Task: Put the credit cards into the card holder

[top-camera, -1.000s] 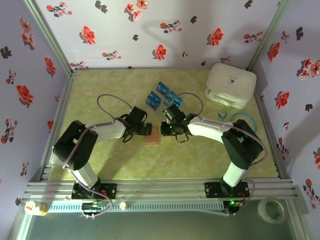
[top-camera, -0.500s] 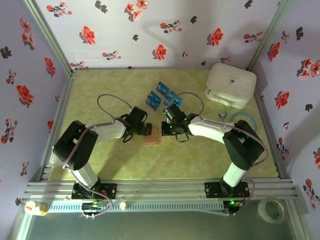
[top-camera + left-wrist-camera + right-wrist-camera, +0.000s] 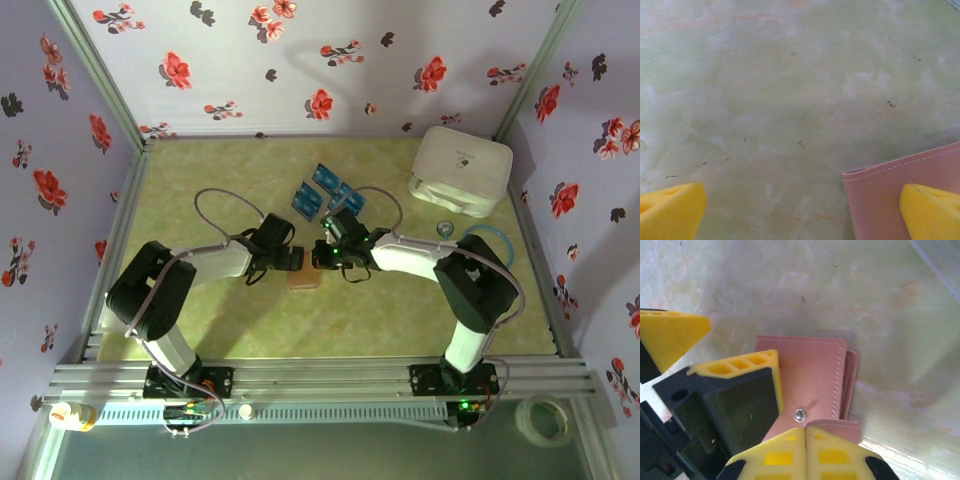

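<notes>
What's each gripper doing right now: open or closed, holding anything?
Left gripper: open, holding nothing, poised above the card holder edge.
Right gripper: closed, apparently pinching the card holder's flap.

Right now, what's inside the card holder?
No card edge shows at the card holder; its leather hides the interior. The right gripper pinches its flap; the credit cards lie on the table.

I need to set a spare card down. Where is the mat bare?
Bare: far-left mat between the left wall and the credit cards; near strip in front of the card holder. Crowded: centre, where left gripper and right gripper meet at the holder; far right by the white box and blue ring.
</notes>
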